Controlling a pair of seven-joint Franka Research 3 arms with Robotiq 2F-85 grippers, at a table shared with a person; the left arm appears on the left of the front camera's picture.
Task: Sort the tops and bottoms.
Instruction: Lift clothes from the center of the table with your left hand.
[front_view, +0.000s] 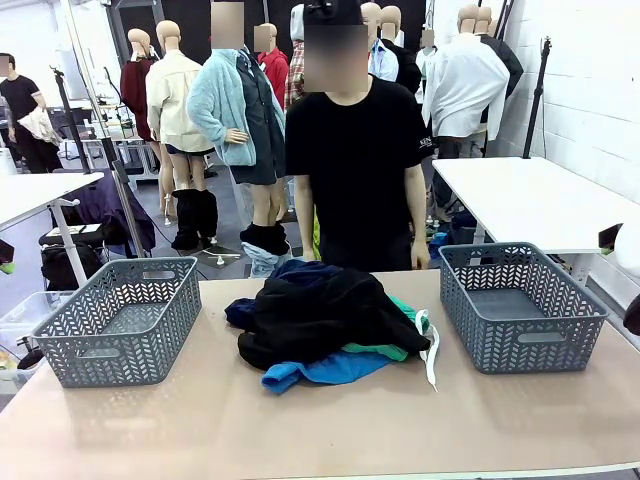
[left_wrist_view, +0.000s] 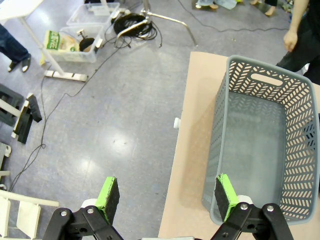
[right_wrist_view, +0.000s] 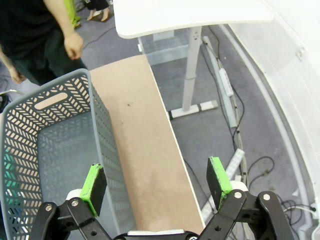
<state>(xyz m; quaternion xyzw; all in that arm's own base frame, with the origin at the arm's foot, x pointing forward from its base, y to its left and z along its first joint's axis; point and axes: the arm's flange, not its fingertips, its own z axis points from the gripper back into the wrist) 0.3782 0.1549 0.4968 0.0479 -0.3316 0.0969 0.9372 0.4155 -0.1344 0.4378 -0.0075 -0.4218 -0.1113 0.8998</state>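
Front view. The bench (front_view: 150, 430) fills the lower half of the frame, with its near edge along the bottom. A grey openwork basket (front_view: 120, 340) stands at mid left and a second basket (front_view: 520, 345) at mid right. The bottoms lie with other clothes in one heap at the centre, between the baskets and apart from both. Bare bench strips lie on either side of the heap, and a wide bare band lies below it.

The heap's long axis runs left to right across the frame.
- The black garment (front_view: 320, 310) is crumpled on top.
- The dark navy one (front_view: 300, 270) shows at the heap's upper edge.
- The green shorts (front_view: 378, 351) show at the lower right, under the black cloth.
- The shorts' white drawstring (front_view: 432, 355) trails down toward the lower right.
- A bright blue garment (front_view: 320, 370) sticks out at the lower edge.

A person (front_view: 355, 150) stands behind the heap at the far side.

Left wrist view. The left pincer (left_wrist_view: 167, 196) is at the bottom with its pads wide apart and nothing between them. It straddles the bench's long edge, with floor to the left and the basket (left_wrist_view: 220, 140) to the right.

Right wrist view. The right pincer (right_wrist_view: 156, 179) is likewise spread and holds nothing. A basket wall (right_wrist_view: 107, 150) is at the left, a bare bench strip is in the middle, and floor lies beyond the bench edge at the right.
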